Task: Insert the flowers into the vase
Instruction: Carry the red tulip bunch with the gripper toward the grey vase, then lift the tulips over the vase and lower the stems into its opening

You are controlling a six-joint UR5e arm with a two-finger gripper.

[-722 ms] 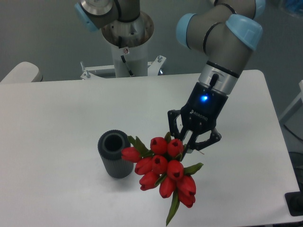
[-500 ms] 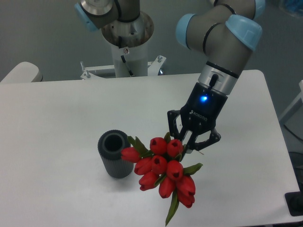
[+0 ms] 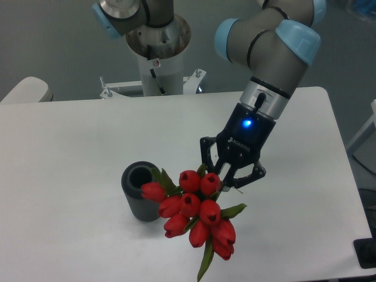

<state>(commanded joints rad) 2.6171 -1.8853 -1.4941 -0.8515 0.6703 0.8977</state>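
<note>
We're mid-transport: gripper (image 3: pixel 226 180) is clamped on the stems of the flowers (image 3: pixel 191 211), fingers closed around the bunch just behind the buds. Bunch hangs tilted, buds facing the camera, one leaf trailing down toward 6 o'clock. The vase (image 3: pixel 140 192) stands upright on the table (image 3: pixel 70 153), at 9 o'clock from the bunch. The leftmost bud overlaps the vase rim at its 3 o'clock edge in this view; we can't tell if they touch. Stems aren't in the mouth yet, and we can't see the stem ends.

Next move as we judge it: lift, bring the stem ends over the vase opening, swing the bunch upright, then lower. The bunch is wider than the mouth, so a bud or leaf could catch the rim and tip the vase.
</note>
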